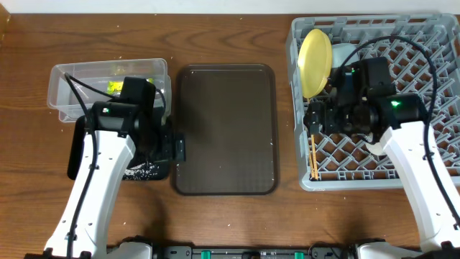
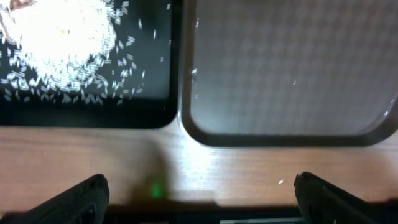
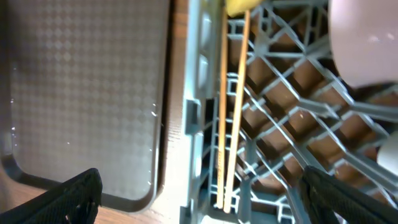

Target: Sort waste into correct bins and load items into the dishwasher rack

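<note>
At rack 8 o'clock edge, chopsticks look light, stiff, roll-prone, so pinch both mid-length; right gripper and left gripper both spread, empty.

Ahead of the left pincer the bench is brown wood, fine-grained, with a soft sheen. Beyond it the brown tray looks like matt plastic embossed with small diamonds, its rim smooth. Left of that, the black tray is smooth and dark, strewn with dull white rice. Ahead of the right pincer the rack is grey moulded plastic, faintly glossy; the chopsticks are pale bare wood; the white bowl, further right, is smooth and glossy.
</note>
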